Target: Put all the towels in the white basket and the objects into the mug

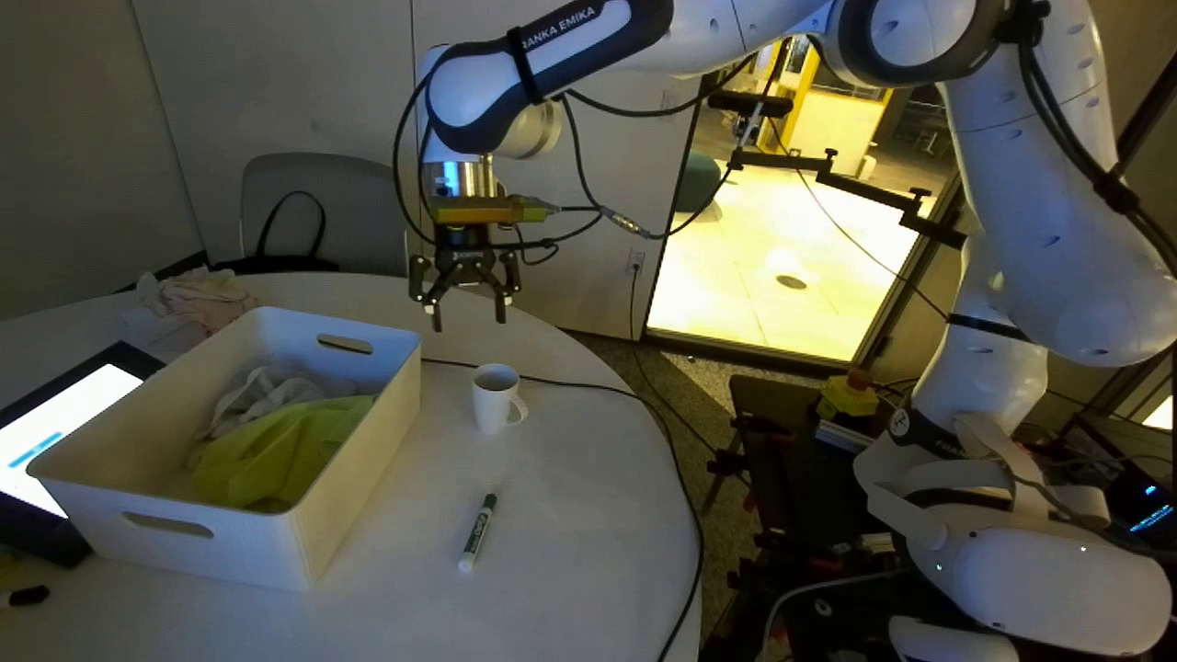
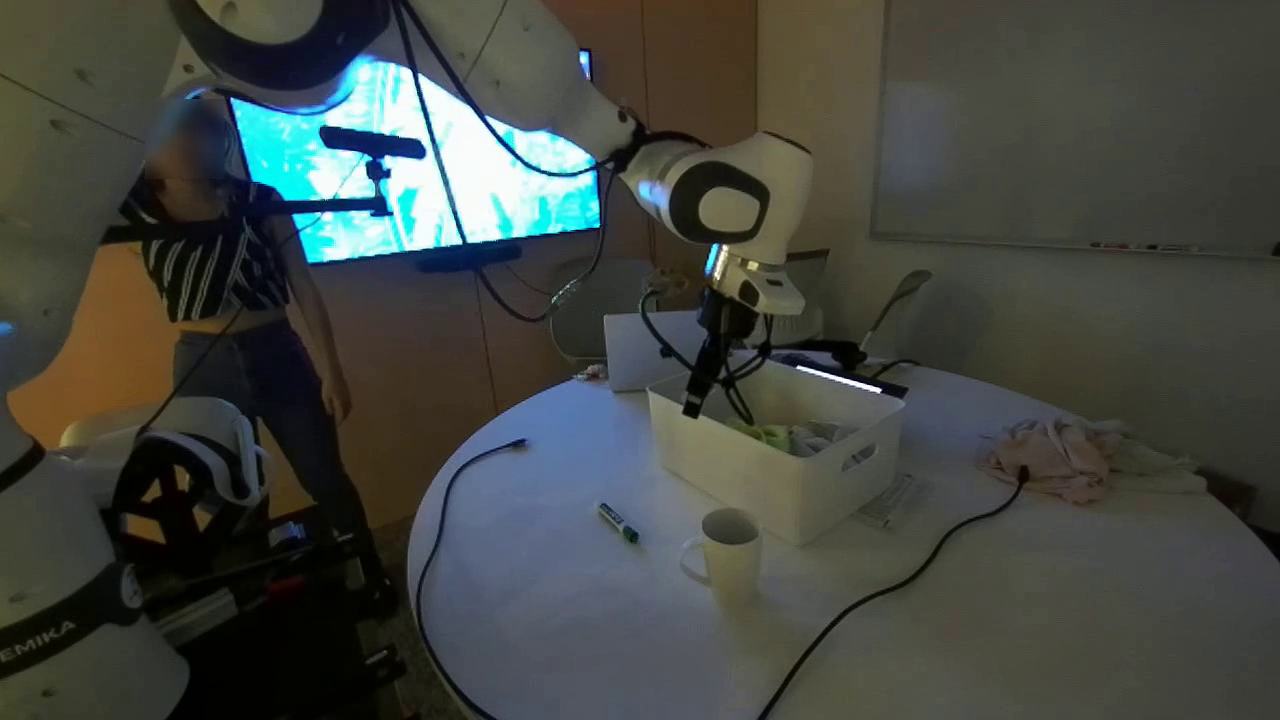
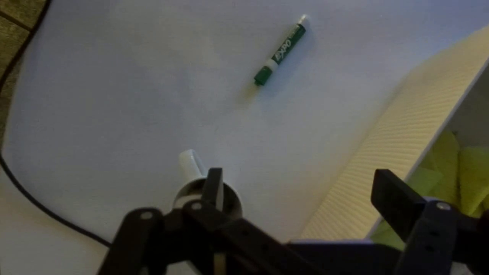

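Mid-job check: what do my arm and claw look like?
The arm is white and rounded, with dark panels, "EMIKA" lettering and black cables strung along it. A silver band sits above the claw, which is black with two hinged fingers.

Just above the jaws, the wrist view faced down; both exterior views slanted from farther, sharing the table (image 1: pixel 588 552)
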`<state>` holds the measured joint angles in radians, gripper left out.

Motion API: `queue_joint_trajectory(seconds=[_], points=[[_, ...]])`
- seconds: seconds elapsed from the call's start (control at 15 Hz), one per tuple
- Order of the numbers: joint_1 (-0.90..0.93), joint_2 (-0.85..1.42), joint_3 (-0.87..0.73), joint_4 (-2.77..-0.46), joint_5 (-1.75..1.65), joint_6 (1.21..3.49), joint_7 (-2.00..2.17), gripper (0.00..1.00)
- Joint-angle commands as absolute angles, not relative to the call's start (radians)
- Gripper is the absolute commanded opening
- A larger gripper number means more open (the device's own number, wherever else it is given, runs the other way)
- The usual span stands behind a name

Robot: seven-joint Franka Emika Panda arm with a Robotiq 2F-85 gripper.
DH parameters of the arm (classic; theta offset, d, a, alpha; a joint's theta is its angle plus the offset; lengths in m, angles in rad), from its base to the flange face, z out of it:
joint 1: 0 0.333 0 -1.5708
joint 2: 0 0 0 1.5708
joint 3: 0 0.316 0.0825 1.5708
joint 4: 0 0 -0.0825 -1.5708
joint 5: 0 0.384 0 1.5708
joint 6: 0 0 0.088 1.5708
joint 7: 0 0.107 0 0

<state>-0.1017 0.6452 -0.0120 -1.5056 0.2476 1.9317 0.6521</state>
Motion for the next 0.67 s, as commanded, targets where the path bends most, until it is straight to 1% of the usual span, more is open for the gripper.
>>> queue_joint_trajectory(seconds=[0.0,0.33,0.6], points=[[-0.077,0.486,-0.039,-1.751,0.261,1.977,0.567,1.0],[-0.029,0.362,-0.034,-2.015,0.268,2.073,0.534,1.0],[0.038,0.328,-0.015,-2.219,0.303,2.304,0.585,1.0]])
